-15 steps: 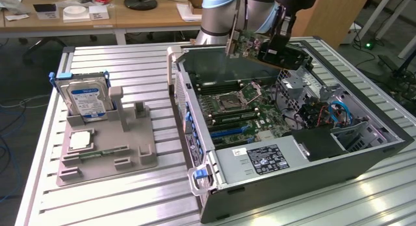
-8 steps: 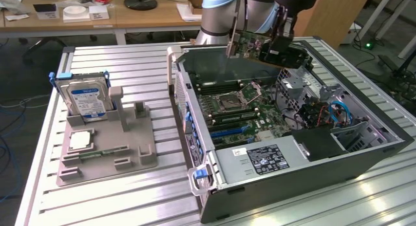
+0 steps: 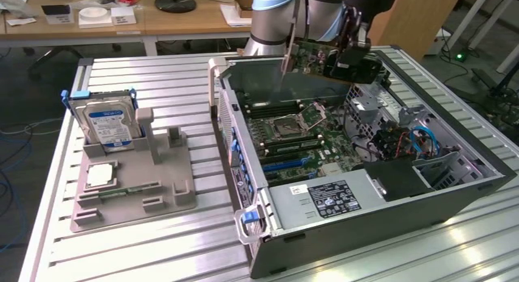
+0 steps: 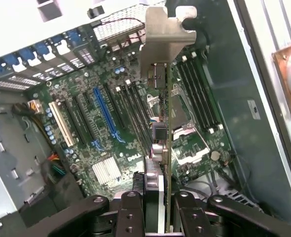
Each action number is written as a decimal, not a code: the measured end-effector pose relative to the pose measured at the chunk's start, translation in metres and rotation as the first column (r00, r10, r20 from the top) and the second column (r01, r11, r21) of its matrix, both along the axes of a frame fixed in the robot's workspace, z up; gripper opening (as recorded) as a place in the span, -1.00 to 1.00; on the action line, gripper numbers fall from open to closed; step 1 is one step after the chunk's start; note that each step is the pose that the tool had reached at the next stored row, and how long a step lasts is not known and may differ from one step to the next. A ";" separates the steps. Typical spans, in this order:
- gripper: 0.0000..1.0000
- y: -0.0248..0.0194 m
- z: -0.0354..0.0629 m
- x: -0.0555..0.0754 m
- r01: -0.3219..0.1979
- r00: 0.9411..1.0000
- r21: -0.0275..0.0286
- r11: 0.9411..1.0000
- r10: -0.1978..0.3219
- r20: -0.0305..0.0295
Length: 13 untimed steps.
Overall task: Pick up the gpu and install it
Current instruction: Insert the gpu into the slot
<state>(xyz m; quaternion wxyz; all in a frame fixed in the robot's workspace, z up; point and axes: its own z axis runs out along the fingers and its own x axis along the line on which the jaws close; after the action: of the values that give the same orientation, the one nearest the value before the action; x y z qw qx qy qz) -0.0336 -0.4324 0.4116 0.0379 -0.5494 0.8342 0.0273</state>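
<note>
My black tool (image 4: 158, 212) grips the gpu (image 4: 168, 148), a thin green silver-bracketed circuit card, up beside the long blue motherboard slot (image 4: 106, 114), whose line I reckon its edge must match squarely.

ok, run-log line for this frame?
hand: shut on gpu | gpu: edge-on, over motherboard | case: open | gpu seated: no

There is 1 gpu (image 3: 312, 54), 1 open computer case (image 3: 365, 227), 1 motherboard (image 3: 300, 142), 1 hard drive (image 3: 109, 125), 1 memory stick (image 3: 128, 189), 1 grey holder (image 3: 166, 200) and 1 slatted tabletop (image 3: 146, 251).
</note>
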 end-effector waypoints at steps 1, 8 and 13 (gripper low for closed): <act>-0.44 0.0000 -0.0001 0.000 -0.012 1.000 0.000 1.000 0.012 0.000; -0.44 0.0000 -0.0007 0.001 -0.092 0.996 0.000 0.996 0.092 0.000; -0.44 0.0000 -0.0012 0.001 -0.133 0.991 0.000 0.991 0.133 0.001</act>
<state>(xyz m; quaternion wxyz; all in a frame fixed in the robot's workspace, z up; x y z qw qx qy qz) -0.0326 -0.4324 0.4104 0.0366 -0.6039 0.7957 0.0294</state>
